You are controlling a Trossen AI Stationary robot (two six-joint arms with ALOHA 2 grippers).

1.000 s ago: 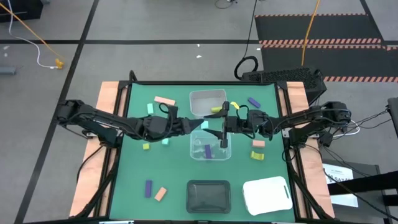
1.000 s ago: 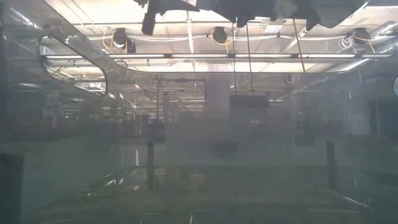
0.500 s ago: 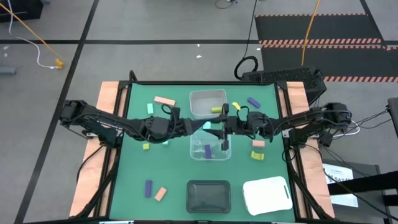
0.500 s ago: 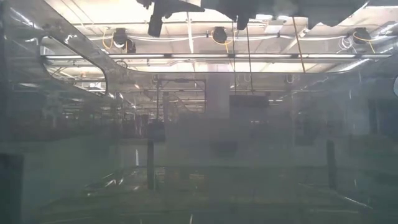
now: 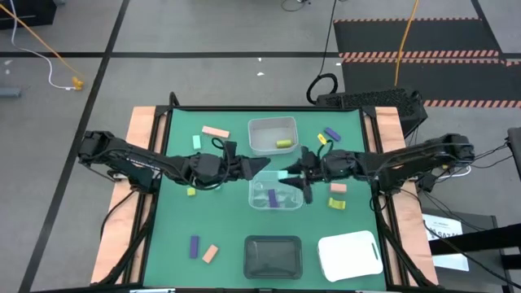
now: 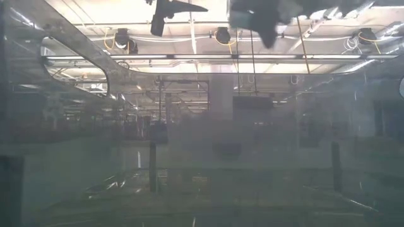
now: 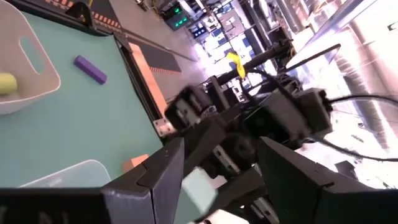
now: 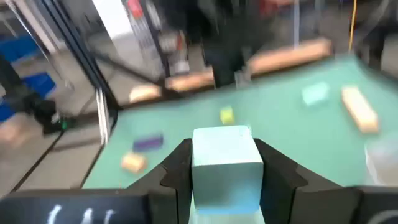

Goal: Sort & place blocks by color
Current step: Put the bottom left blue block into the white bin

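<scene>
— What's the right claw (image 8: 227, 167) doing?

— It's gripping a mint block (image 8: 226, 165), fingers (image 8: 177, 171) pressing it on both sides. From above, that block (image 5: 282, 174) is hanging in the air at the upper edge of the nearer clear tray (image 5: 273, 201).

— And the left claw (image 5: 259, 165)?

— It's sitting just beside the block with its fingers (image 7: 158, 180) spread and nothing between them. In its own camera the mint block (image 7: 199, 188) is showing ahead, in the other claw.

— Where's the rest lying?

— A purple block (image 5: 273, 198) is lying in that nearer tray. A yellow-green one (image 5: 283, 143) is sitting in the far clear tray (image 5: 262, 128). Loose on the mat (image 5: 228, 236): a salmon one (image 5: 215, 131) and a mint one (image 5: 196, 142) up left, a yellow-green cube (image 5: 191, 192) by the left arm, purple (image 5: 194, 246) and salmon (image 5: 210, 253) near the front left.

— Right side?

— Purple (image 5: 331, 133) at the back, salmon (image 5: 338, 188) and yellow-green (image 5: 336, 203) beside the right arm. The black tray (image 5: 273, 256) and white tray (image 5: 350, 254) are sitting in front.
</scene>
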